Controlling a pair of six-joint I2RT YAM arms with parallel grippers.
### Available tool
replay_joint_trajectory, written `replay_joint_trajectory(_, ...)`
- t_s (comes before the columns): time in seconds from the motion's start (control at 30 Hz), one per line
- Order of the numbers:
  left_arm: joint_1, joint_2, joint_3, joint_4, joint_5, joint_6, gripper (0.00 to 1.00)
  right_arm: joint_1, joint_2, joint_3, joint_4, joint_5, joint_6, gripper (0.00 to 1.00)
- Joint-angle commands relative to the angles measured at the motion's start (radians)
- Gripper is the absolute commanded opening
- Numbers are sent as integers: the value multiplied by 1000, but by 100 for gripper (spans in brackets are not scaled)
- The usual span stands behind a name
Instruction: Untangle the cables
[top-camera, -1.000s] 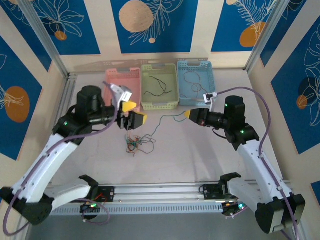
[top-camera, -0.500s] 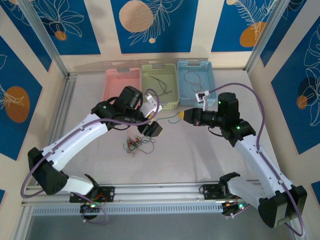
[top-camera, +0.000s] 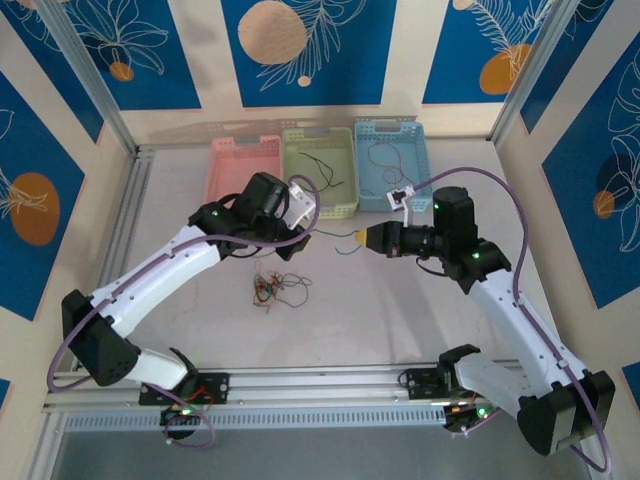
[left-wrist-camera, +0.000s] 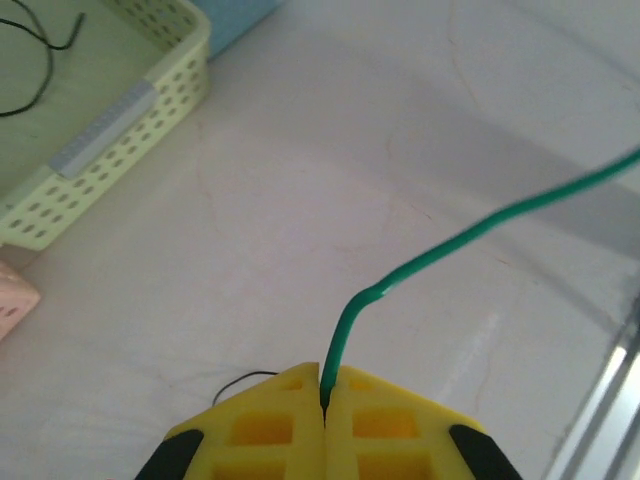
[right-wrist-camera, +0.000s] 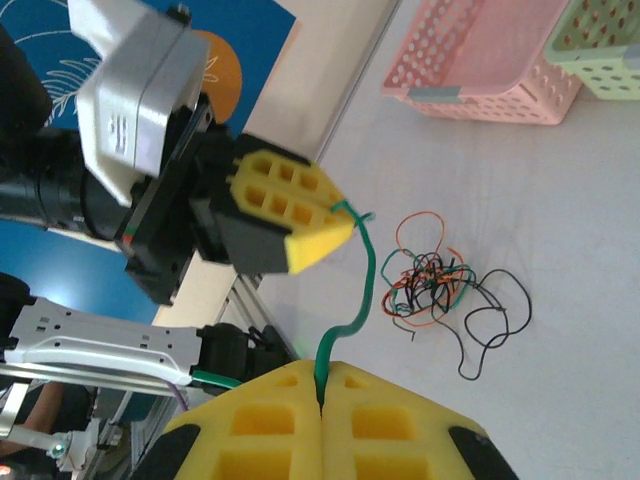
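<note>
A green cable (top-camera: 338, 246) hangs stretched between my two grippers above the table. My left gripper (top-camera: 310, 234) is shut on one end of it; in the left wrist view the green cable (left-wrist-camera: 450, 238) rises from the closed yellow jaws (left-wrist-camera: 323, 385). My right gripper (top-camera: 364, 238) is shut partway along the cable, and the green cable (right-wrist-camera: 365, 280) runs from its jaws (right-wrist-camera: 322, 385) up to the left gripper (right-wrist-camera: 340, 228). A tangle of orange, red, green and black cables (top-camera: 272, 288) lies on the table below the left arm, seen as a knot (right-wrist-camera: 440, 280) in the right wrist view.
Three baskets stand at the back: pink (top-camera: 222, 170), yellow-green (top-camera: 350, 185) with a black cable (top-camera: 315, 175) inside, and blue (top-camera: 425, 165) with a reddish-brown cable (top-camera: 385, 155). The yellow-green basket's rim (left-wrist-camera: 100, 150) is close to the left gripper. Metal rails border the table.
The left arm swung right toward the right gripper, and its open jaws shut on the free end of the green cable. The right gripper stayed shut and barely shifted.
</note>
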Motion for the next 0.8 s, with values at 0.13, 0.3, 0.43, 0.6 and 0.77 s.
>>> replay_joint_trajectory(0.13,57,-13,69,66,-162,-62,0,93,45,52,-110,-58,-109,0)
replay_joint_trajectory(0.3,111,-25,106,80,-162,-101,0,194,108,81,-170,1,-173,0)
replay_joint_trajectory(0.43,138,-33,123,89,-143,-123,0,240,164,110,-225,74,-208,0)
replay_joint_trajectory(0.6,163,-51,121,113,-150,-153,0,259,178,115,-211,118,-209,0)
replay_joint_trajectory(0.77,183,-51,120,134,-150,-167,0,259,141,118,-177,143,-202,12)
